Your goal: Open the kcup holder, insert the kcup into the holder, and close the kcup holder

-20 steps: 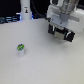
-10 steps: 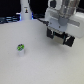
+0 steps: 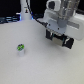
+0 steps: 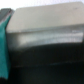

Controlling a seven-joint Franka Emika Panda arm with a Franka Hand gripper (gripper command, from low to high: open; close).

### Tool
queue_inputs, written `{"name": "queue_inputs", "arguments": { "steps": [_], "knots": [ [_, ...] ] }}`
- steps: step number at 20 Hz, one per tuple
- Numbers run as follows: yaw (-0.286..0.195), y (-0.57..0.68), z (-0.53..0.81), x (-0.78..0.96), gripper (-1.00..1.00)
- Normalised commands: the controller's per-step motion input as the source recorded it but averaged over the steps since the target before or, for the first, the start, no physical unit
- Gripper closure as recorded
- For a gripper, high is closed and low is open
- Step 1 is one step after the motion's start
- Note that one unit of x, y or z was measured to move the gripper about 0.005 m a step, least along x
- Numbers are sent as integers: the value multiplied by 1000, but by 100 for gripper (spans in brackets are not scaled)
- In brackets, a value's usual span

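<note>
Arm dropped toward kcup holder (image 3: 60, 38) | hand (image 3: 59, 31) at its top, spread not discernible, likely to open it | kcup (image 3: 20, 48) waits apart on surface (image 3: 45, 65)

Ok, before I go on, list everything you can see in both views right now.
kcup: one, whitish with green top, standing alone on the table toward the exterior view's left.
kcup holder: one, black box, toward the exterior view's right, mostly hidden under the arm; the wrist view shows a dark blurred surface, probably this.
table: one, white.
white upright object: one, at the back, too blurred to identify.
teal shape: one, at the wrist view's edge, unclear.
robot arm: one, white, over the holder; gripper state cannot be told.
</note>
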Motion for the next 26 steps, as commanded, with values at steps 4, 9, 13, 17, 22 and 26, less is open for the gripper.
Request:
{"name": "queue_inputs", "arguments": {
  "steps": [4,9,13,17,22,26],
  "knots": [
    [-82,-162,334,132,-100],
    [-169,-441,406,27,-100],
    [-205,-537,361,-49,-100],
    [-228,-522,284,-135,-100],
    [-248,-470,184,-227,-100],
    [-247,-440,75,-306,-100]
  ]
}}
